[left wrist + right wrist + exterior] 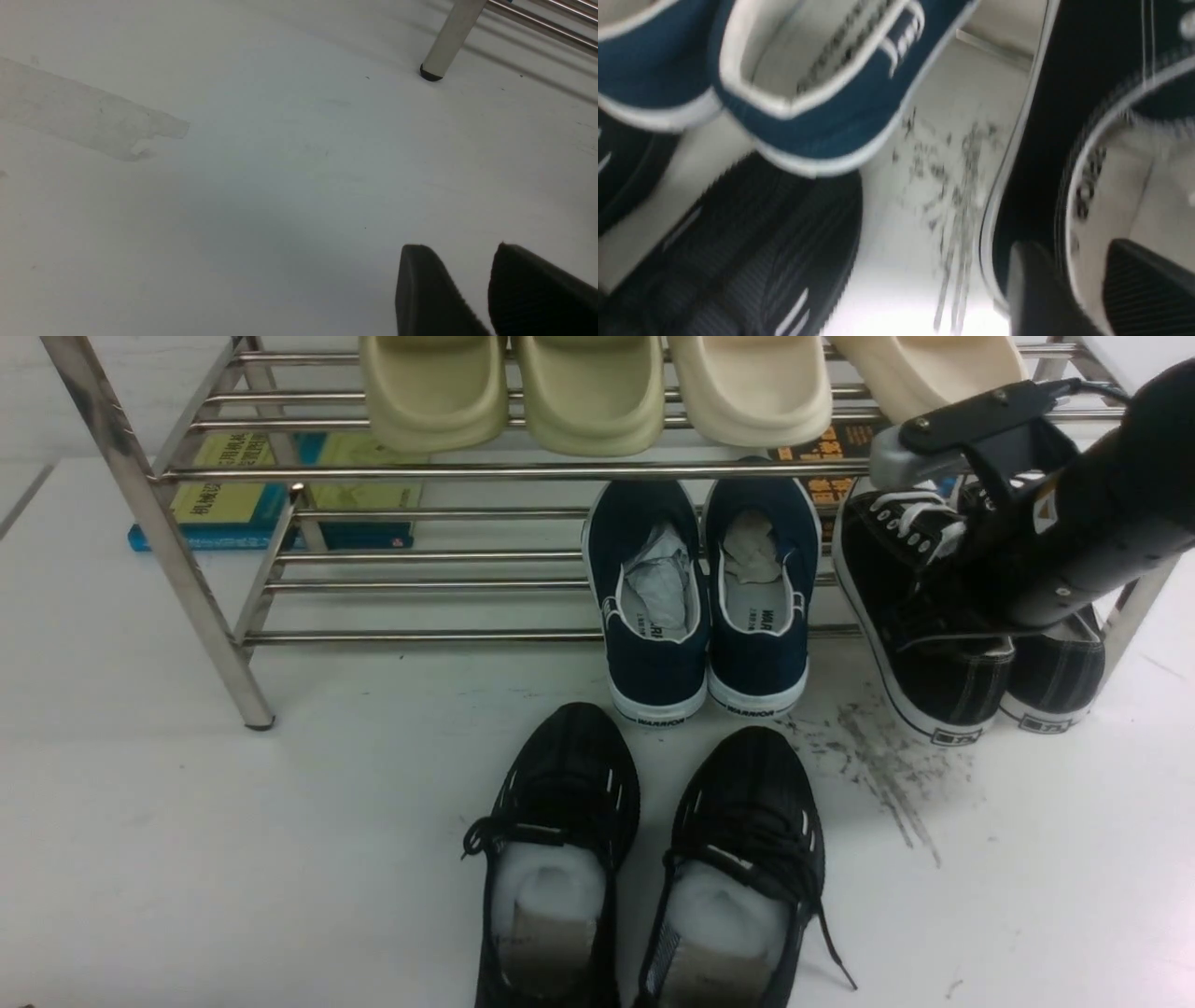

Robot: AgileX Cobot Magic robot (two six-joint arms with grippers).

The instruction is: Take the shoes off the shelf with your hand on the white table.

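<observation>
The shoes, black canvas sneakers with white laces, lie at the right end of the shelf (373,472). Their toes point in under the top tier and their heels stick out over the front rail of the lower tier. The left shoe (920,658) has my right gripper (1069,247) at its heel opening. One finger (1031,289) is outside the collar and the other finger (1148,284) is over the white insole, with a gap between them, so it is open. The right shoe (1060,677) is partly hidden by my arm. My left gripper (460,245) hangs open over the bare table (261,186).
Navy slip-ons (700,597) lean on the lower tier just left of the black sneakers. All-black mesh sneakers (644,859) stand on the table in front. Beige slippers (597,392) fill the top tier. Books (271,495) lie behind the rack. A shelf leg (451,37) is near my left gripper.
</observation>
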